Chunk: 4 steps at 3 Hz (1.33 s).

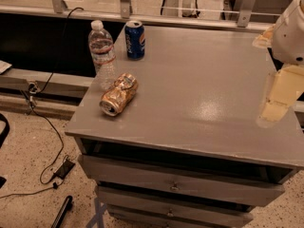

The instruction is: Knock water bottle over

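The water bottle (pixel 102 52) stands upright near the left edge of the grey table (pixel 199 94). It is clear ribbed plastic with a white cap and a white-and-red label band. My gripper (pixel 279 95) hangs at the far right edge of the view, over the table's right side, far from the bottle. Only its pale fingers (pixel 278 99) and the white arm above them show.
A blue soda can (pixel 135 39) stands upright just behind and right of the bottle. A crushed gold can (pixel 118 94) lies on its side just in front of the bottle. Drawers run below the tabletop. Cables lie on the floor at left.
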Each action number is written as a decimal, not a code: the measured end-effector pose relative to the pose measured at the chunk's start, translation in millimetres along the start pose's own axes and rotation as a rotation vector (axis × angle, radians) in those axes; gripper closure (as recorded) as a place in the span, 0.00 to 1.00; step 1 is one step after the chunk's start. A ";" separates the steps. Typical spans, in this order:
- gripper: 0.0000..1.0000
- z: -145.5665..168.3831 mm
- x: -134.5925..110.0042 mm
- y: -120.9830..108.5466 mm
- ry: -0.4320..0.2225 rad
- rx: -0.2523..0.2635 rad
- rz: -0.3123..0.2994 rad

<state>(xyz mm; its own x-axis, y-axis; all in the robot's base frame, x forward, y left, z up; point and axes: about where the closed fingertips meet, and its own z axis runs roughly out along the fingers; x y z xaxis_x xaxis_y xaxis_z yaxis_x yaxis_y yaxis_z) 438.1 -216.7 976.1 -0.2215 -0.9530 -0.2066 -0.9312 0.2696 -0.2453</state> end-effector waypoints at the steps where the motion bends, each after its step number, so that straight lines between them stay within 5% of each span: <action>1: 0.00 0.0 0.0 0.0 0.000 0.000 0.000; 2: 0.00 3.6 -27.7 -8.3 -0.048 -0.005 -0.018; 4: 0.00 6.6 -195.2 -11.5 -0.242 -0.011 -0.154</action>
<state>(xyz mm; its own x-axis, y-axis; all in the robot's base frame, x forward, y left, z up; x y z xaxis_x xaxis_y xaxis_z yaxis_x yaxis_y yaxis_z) 494.0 -32.8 1013.0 -0.0032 -0.9217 -0.3880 -0.9518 0.1217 -0.2814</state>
